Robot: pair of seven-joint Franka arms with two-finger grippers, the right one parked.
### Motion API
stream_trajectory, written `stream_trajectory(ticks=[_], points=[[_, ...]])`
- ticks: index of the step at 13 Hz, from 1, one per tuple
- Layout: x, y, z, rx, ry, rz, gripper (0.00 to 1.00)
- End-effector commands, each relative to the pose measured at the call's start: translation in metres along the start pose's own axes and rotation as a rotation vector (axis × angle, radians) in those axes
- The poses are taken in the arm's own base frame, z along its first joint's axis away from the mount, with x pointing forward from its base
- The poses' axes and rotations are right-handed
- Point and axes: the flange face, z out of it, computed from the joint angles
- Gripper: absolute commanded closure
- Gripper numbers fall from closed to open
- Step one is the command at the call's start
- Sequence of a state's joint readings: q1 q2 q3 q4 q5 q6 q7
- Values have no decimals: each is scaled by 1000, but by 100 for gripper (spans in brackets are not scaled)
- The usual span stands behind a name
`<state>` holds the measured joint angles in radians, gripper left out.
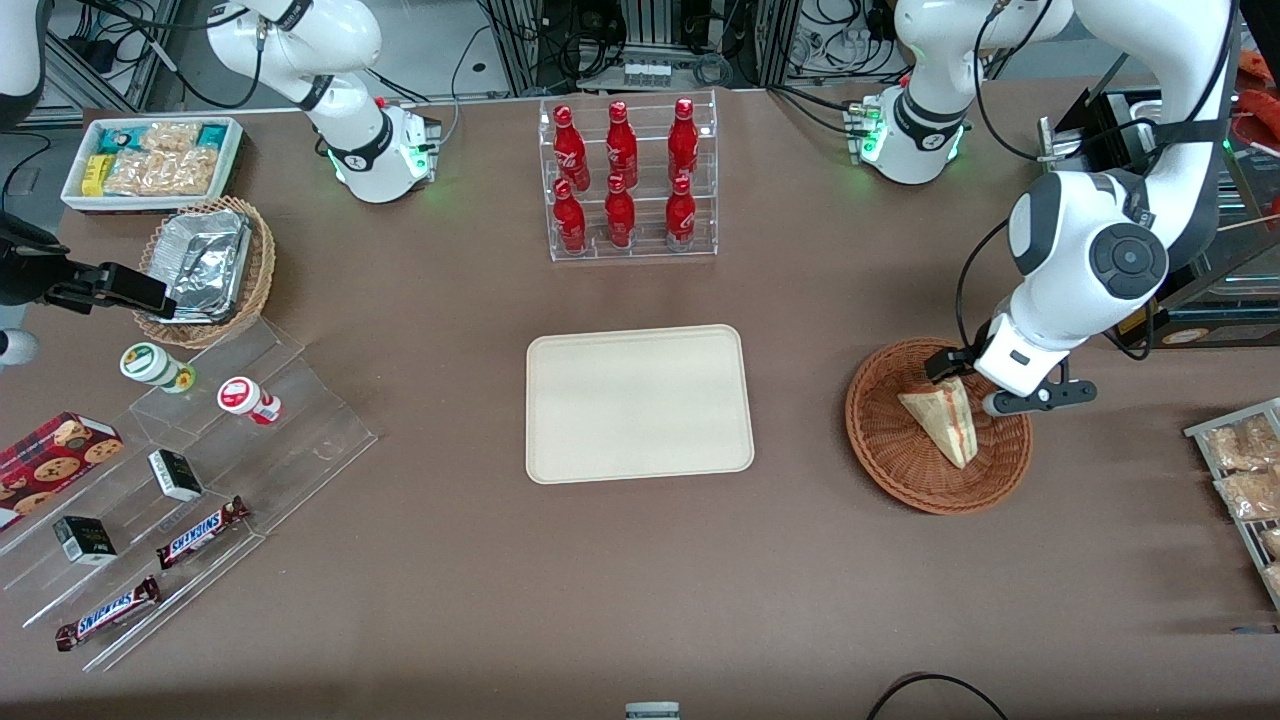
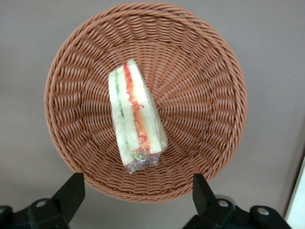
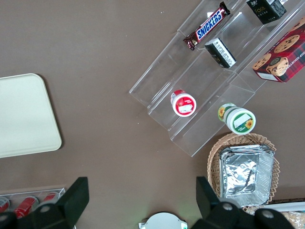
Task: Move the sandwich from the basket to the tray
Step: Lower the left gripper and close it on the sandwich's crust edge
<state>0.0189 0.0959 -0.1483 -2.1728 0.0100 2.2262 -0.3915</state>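
Front view: sandwich lies in the round reddish-brown basket, toward the working arm's end of the table. It's a pale wedge, narrow end pointing nearer the camera, red filling stripe along one edge. Left gripper hangs well above the basket's rim, at the wide end of the sandwich; one dark finger shows at the sandwich's upper corner, not in contact. Fingers look spread, nothing between them. Cream tray at table centre, bare, well apart from the basket. Rack of red bottles farther from the camera than the tray. Toward the parked arm's end: tan wicker basket with foil trays, white box of snacks, clear stepped stand with two small cups, dark little boxes and Snickers bars, plus a red cookie box.

Left wrist view: basket fills the frame, sandwich near its middle, lying on its side, green, yellow and red layers showing, clear wrap bunched at one end. Gripper wide open, both fingertips at the basket's edge, clear of the sandwich.

Right wrist view: corner of the tray, stepped stand with cups and bars, foil trays in the tan basket.
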Motion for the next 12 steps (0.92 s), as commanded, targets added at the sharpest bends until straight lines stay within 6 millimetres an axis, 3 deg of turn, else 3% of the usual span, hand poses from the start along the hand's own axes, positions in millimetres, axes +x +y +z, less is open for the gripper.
stream_trajectory(ticks=[1, 5, 12], points=[[-2, 5, 8, -21, 28, -258, 0], [2, 3, 12, -31, 37, -361, 0], [11, 2, 49, -37, 25, -380, 0]])
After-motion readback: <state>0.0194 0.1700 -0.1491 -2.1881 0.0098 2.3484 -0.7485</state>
